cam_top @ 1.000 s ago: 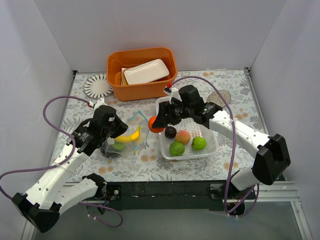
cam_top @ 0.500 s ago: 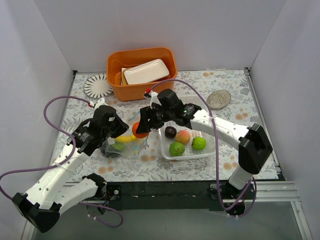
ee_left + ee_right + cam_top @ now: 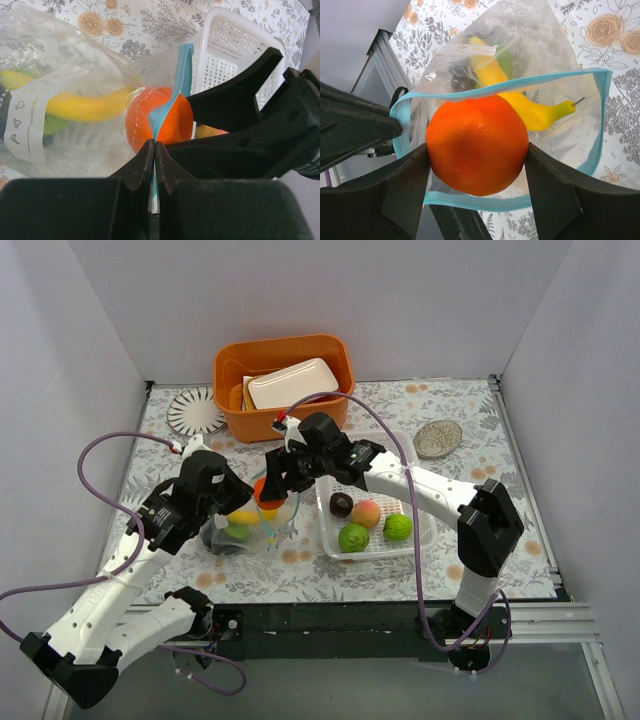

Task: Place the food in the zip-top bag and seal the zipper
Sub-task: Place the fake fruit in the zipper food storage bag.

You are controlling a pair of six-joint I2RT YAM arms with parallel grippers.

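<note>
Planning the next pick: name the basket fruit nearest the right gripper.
The dark plum, the only near-black one; the peach, left lime and right lime sit farther from the right gripper.

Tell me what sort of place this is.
Probably a robot lab test cell: plain white walls box in a floral tablecloth, a left arm and right arm stand at its near edge, and toy fruit sits in a white basket.

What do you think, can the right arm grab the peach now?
Probably not yet: its fingers hold the orange at the mouth of the bag. The peach lies uncovered in the basket, so afterwards the way looks free.
</note>
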